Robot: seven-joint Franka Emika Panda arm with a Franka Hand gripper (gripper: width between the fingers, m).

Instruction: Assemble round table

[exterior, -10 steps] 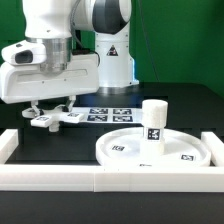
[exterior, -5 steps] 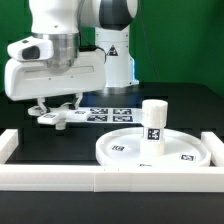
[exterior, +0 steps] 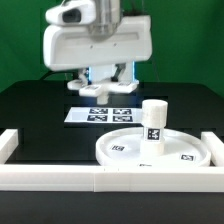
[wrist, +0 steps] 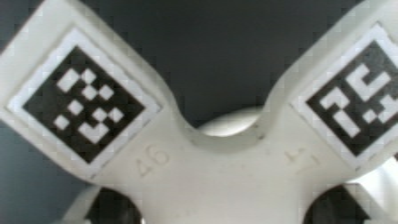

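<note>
The large round disc [exterior: 130, 150] lies flat at the front on the exterior view's right. The short cylindrical post [exterior: 153, 122] stands upright on its middle. My gripper [exterior: 101, 84] hangs above the table behind the disc, toward the exterior view's left, shut on the four-armed cross-shaped foot [exterior: 92, 91]. In the wrist view the foot [wrist: 214, 150] fills the picture with two tagged arms spread, and the gripper [wrist: 222, 208] clamps it between dark fingers [wrist: 111, 208]. The foot is off the table.
The marker board [exterior: 100, 114] lies flat below the gripper. The white straight-walled frame [exterior: 60, 180] runs along the front and up both sides, with the disc against its front wall. The robot base stands behind.
The gripper has risen and moved toward the exterior view's right with the cross-shaped foot in it, from low near the table to above the marker board. Disc and post have not moved.
</note>
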